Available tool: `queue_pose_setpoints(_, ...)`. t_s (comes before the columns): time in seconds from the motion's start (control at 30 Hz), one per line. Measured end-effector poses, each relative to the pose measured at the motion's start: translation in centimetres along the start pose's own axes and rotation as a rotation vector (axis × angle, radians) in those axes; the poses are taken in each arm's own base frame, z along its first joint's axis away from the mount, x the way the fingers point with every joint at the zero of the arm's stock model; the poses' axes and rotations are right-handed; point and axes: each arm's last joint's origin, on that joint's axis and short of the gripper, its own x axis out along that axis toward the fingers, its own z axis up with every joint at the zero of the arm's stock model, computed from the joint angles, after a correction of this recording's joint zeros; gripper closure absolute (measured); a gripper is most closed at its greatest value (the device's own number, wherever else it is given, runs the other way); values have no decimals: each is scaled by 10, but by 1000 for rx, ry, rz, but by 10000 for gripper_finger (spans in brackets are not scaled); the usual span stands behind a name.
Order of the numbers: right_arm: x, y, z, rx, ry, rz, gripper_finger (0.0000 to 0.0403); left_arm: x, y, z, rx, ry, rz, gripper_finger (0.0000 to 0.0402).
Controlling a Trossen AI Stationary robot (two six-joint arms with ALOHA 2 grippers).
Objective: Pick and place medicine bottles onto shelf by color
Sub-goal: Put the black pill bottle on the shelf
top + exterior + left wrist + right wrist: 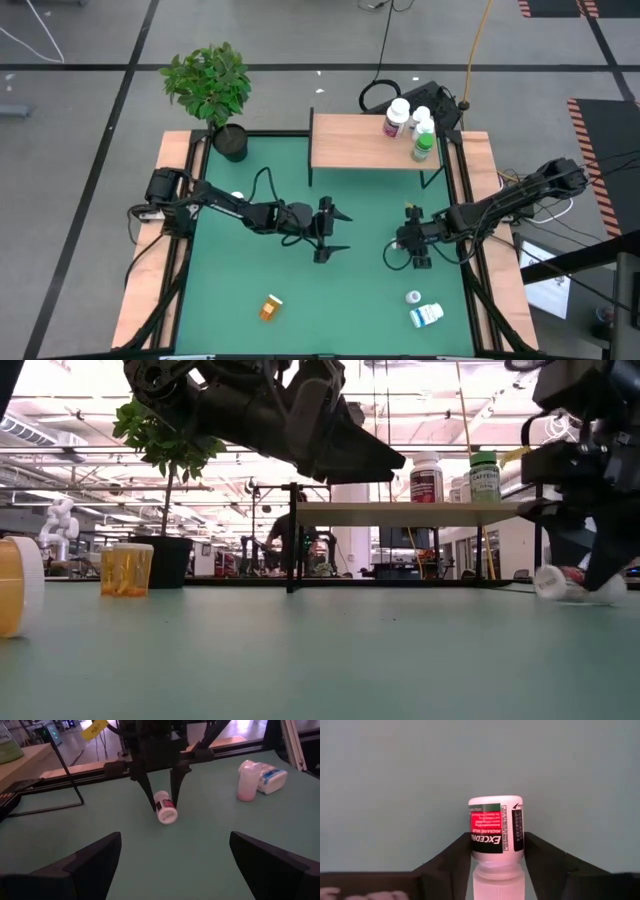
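Currently my left claw (337, 231) hangs spread wide above the middle of the counter (300, 320), holding nothing. Near it, toward the counter's front edge, an amber bottle (271, 307) lies unsorted; the low view shows a second amber bottle (126, 568) upright, which I cannot find from above.

Across from the left claw, my right claw (412, 248) is down at the counter surface. Its two fingers bracket a small white bottle with a red and green label (495, 834), which lies on its side. The pads sit against or just beside the bottle's flanks; I judge the pinch to be forming, not yet confirmed. The bottle rests on the counter, not lifted.

Beyond the right claw, the shelf (350, 150) carries a cluster at its far right corner: a white-capped bottle with a dark label (397, 119), a green bottle (423, 146), and at least one more white one behind them.

Near the right claw, toward the front edge, a small pale bottle (413, 297) and a blue-labelled bottle (427, 315) remain.

Status: roughly three placed; about five outstanding, counting the one in hand.
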Motion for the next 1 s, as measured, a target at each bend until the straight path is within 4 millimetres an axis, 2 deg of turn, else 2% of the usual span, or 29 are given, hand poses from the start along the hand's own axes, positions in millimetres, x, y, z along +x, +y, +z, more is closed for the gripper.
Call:
queue_pose_setpoints(0.17,-1,3,18,-41,-184,17,264,0,0,1,-44,-5,-1,28)
queue_pose_setpoints(0.3,2,5,35,-84,-297,-64,254,0,3,1,-161,-15,-45,28)
queue_pose_setpoints(0.4,12,9,47,-146,-310,-97,253,0,10,1,-251,-36,-114,28)
queue_pose_setpoints(0.53,25,14,69,-205,-332,-177,258,0,17,-1,-331,-18,-104,28)
queue_pose_setpoints(0.77,31,15,107,-259,-386,-339,254,-1,26,-10,-477,63,-74,28)
queue_pose_setpoints(1.0,32,10,122,-299,-460,-393,253,-3,35,-22,-585,164,-1,33)
